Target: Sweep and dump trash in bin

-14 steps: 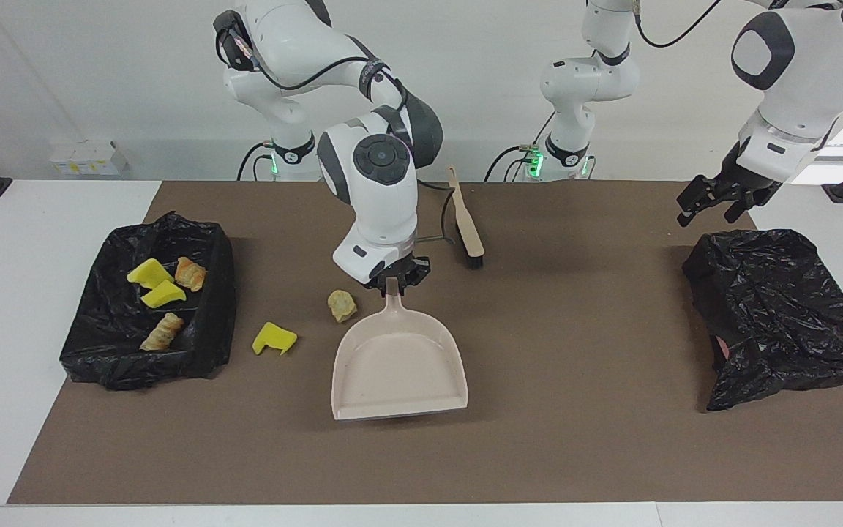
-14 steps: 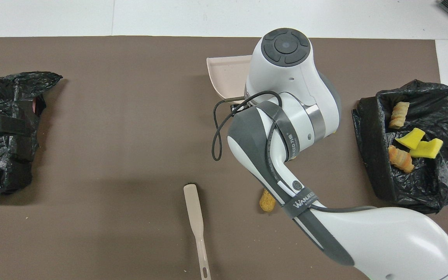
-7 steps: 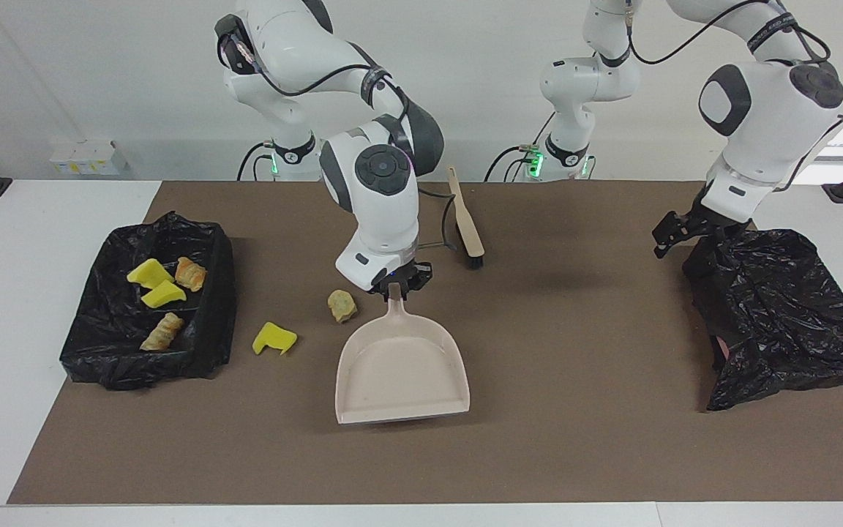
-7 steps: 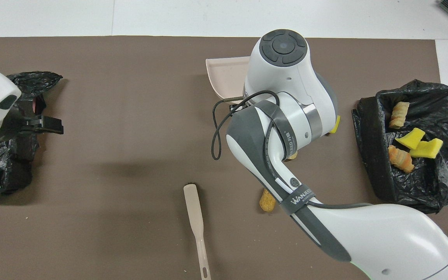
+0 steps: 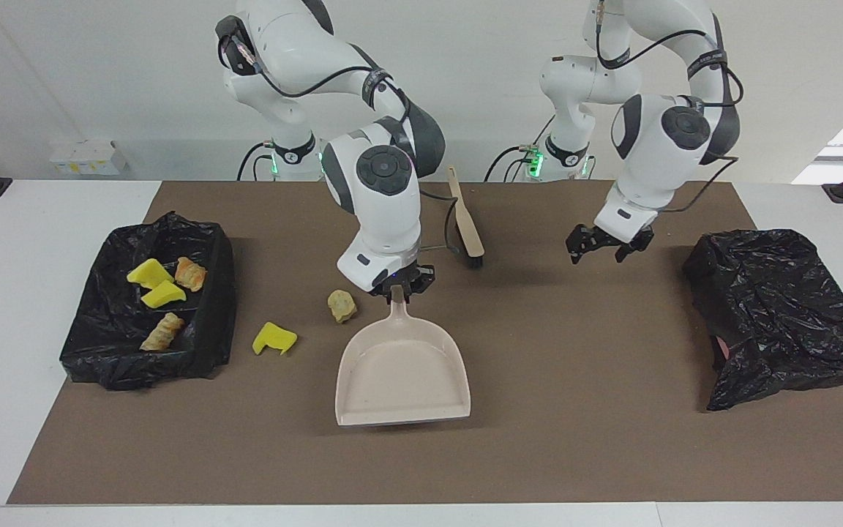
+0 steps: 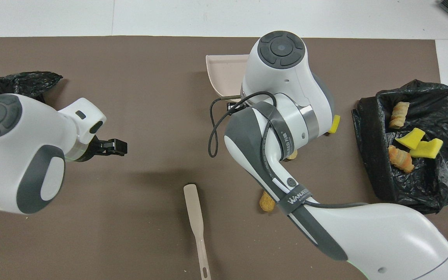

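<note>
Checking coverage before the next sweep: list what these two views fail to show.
- Overhead view: the right arm covers most of the dustpan, the right gripper and much of the loose trash.
- Overhead view: the left arm hides most of the covered bin.
- Facing view: the black bag drapes over that covered bin; its contents are hidden.
- Facing view: the orange-brown scrap near the robots sits out of sight.
- Overhead view: the brush bristle side faces down.

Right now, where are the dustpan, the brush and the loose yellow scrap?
dustpan (image 5: 401,373): facing view, bare pan floor.
brush (image 5: 467,230): facing view, middle of the handle.
loose yellow scrap (image 5: 274,339): facing view, top face.
</note>
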